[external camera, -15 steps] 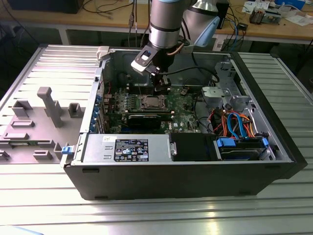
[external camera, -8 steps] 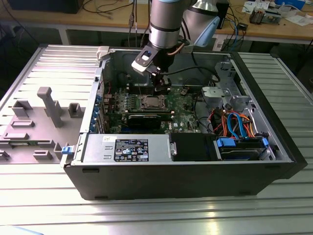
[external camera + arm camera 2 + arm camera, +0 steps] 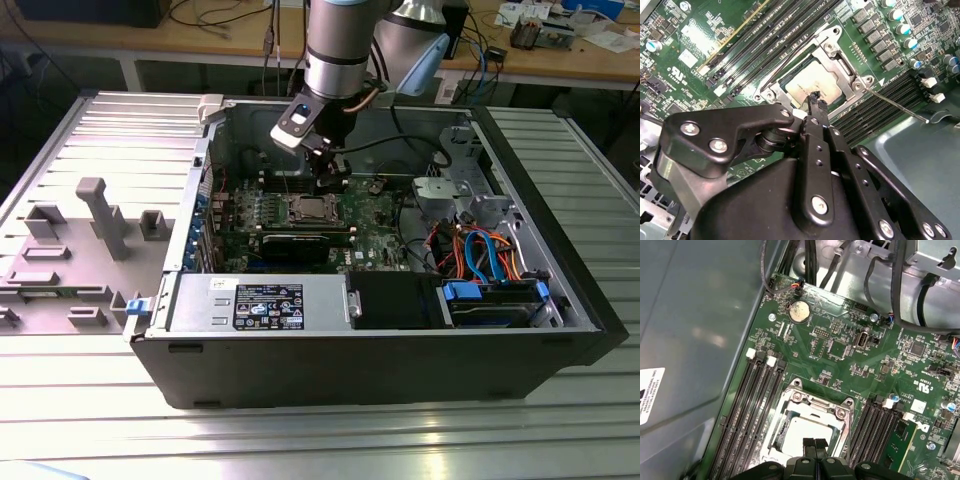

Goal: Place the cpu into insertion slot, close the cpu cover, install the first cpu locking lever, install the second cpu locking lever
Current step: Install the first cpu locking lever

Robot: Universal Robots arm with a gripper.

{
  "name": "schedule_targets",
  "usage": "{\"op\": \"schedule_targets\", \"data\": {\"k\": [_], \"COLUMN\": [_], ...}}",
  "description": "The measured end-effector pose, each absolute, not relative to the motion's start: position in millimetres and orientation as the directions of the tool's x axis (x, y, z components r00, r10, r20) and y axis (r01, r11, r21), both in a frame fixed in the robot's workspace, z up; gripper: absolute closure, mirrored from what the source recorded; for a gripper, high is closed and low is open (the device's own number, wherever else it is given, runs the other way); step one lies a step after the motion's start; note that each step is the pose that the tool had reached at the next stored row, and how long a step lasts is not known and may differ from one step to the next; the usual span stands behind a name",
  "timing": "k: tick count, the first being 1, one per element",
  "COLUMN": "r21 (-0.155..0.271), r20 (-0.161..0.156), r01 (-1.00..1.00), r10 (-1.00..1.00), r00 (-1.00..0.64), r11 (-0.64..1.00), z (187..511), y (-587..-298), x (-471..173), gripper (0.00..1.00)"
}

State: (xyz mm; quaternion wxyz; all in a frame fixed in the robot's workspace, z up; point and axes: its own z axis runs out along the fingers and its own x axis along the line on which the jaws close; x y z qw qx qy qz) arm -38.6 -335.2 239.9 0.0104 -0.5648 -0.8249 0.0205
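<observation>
Over the insertion slot point(image 3: 310, 208), end effector point(image 3: 815, 445) pressed together, empty; cpu point(image 3: 812, 82) seated, cpu cover point(image 3: 837, 47) down; lever point(image 3: 895, 102) latching judged current, needing fine aim.

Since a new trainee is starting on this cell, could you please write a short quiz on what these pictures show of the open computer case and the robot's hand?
1. True or false: the small square chip with a silver-grey metal top already lies in the silver-rimmed square socket on the green board.
2. The hand is poised over which thing? A: the round silver coin battery. B: the silver-rimmed square socket. C: the blue drive bay.
3. Fill in: in the first wrist view, the hand's fingertips are ___ (open or shut).

Key: 1 true; 2 B; 3 shut.
</observation>
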Motion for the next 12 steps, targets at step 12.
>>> {"op": "schedule_targets", "data": {"k": [12], "r21": [-0.046], "r20": [-0.006], "r01": [0.915], "r10": [0.915], "r00": [-0.402], "r11": [0.402], "z": [240.0], "y": [-335.3], "x": [-38.7], "gripper": [0.89]}}
